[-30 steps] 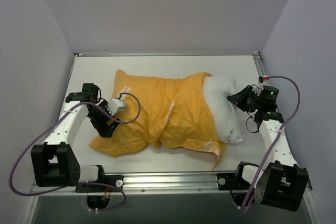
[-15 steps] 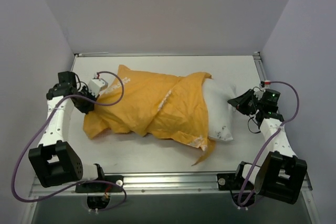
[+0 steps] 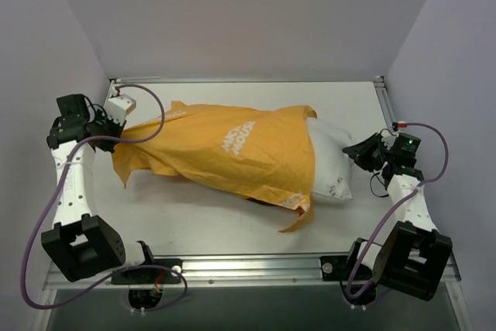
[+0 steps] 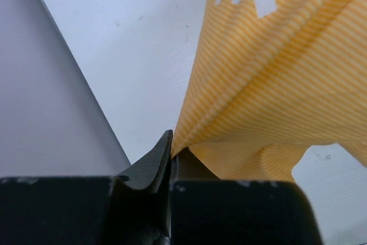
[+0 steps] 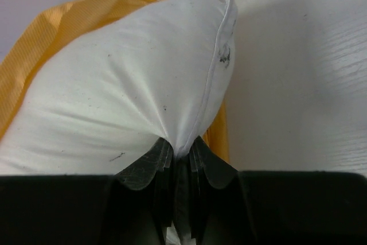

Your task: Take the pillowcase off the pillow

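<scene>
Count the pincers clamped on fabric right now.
2. The left pincer pinches the pillowcase at its left end; the right pincer pinches the pillow at its bare right end. Neither is hidden.

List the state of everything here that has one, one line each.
pillowcase: stretched toward the left, covering most of the pillow.
pillow: right end bare, the rest inside the pillowcase.
left gripper: shut on the pillowcase's left end.
right gripper: shut on the pillow's bare end.
</scene>
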`<state>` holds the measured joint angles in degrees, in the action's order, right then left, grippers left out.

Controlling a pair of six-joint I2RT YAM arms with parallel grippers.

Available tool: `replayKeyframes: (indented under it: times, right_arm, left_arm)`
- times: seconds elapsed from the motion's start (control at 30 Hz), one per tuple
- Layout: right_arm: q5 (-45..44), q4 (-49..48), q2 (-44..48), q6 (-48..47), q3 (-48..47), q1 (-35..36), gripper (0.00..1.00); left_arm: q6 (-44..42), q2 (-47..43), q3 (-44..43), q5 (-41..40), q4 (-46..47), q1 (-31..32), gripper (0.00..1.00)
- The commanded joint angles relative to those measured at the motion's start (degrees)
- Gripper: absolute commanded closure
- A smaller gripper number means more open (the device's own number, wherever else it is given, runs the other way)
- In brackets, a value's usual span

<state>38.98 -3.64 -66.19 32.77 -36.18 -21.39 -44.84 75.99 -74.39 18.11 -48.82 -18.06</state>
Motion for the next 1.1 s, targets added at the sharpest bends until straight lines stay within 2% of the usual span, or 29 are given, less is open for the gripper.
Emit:
replayKeyframes:
  times: [0.0, 0.03, 0.13, 0.37, 0.47, 0.53, 0.57, 0.6, 0.63, 0.67, 0.7, 0.73, 0.93, 0.97, 1.07]
  right_arm:
    - [-10.42, -6.29, 1.95, -0.79, -4.95, -6.55, 1.00]
    - [-10.07, -6.64, 1.60, -0.52, -5.30, -8.13, 1.00]
    - [-7.61, -9.01, 0.28, 1.94, -5.74, -10.95, 1.00]
    - [-8.57, -5.77, 1.33, 0.89, -10.22, -12.54, 1.00]
    - [-5.15, -5.33, -0.07, -1.56, -12.85, -9.83, 1.00]
    - [-7.24, -0.88, -0.43, -5.77, -16.54, 1.74, 1.00]
    - [-10.99, 0.29, 0.01, -10.93, -17.51, 7.09, 0.95]
    - [-13.03, 1.43, 0.36, -12.98, -18.30, 17.24, 0.71]
    - [-13.92, 1.88, 0.97, -14.57, -18.83, 21.00, 0.56]
    - [-13.67, 1.27, 2.81, -15.80, -18.49, 24.95, 0.48]
    - [-14.10, 0.14, 4.13, -15.72, -17.61, 27.77, 0.18]
    - [-14.54, -2.49, 5.45, -15.72, -15.43, 33.02, 0.01]
    - [-19.20, -6.54, 10.91, -22.92, -10.58, 51.51, 0.00]
    - [-20.60, -7.17, 10.56, -23.19, -9.96, 57.01, 0.00]
    - [-28.86, -4.55, 8.37, -26.61, -11.71, 67.48, 0.00]
  left_arm:
    - [3.43, 0.74, -11.01, -9.34, 15.68, -8.98, 0.98]
    - [4.23, 1.61, -16.09, -8.28, 15.42, -9.88, 0.98]
    - [4.94, 2.67, -22.70, -6.43, 16.03, -10.59, 0.98]
    - [6.95, 6.45, -27.74, -7.12, 16.91, -10.59, 0.98]
    - [9.14, 4.71, -27.40, 0.58, 13.40, -8.84, 0.98]
    - [9.68, 1.12, -22.39, 0.88, 15.93, -6.29, 0.98]
    - [9.68, 0.14, -20.90, 0.35, 16.82, -3.67, 0.98]
    - [9.68, -0.74, -18.97, -0.35, 17.52, -2.43, 0.98]
    - [10.38, -1.53, -18.69, -0.96, 18.57, -1.46, 0.98]
    - [10.73, -1.54, -18.86, -1.23, 18.67, -1.01, 0.98]
    - [11.26, -1.37, -19.21, -1.58, 18.76, -0.75, 0.98]
    - [12.05, -0.76, -20.34, -1.76, 19.02, -0.66, 0.98]
    - [12.23, 0.83, -22.46, -4.84, 19.64, -0.48, 0.98]
    - [12.32, 0.83, -22.90, -4.84, 19.46, -0.39, 0.98]
    - [12.41, 0.92, -23.52, -5.01, 19.02, -0.13, 0.98]
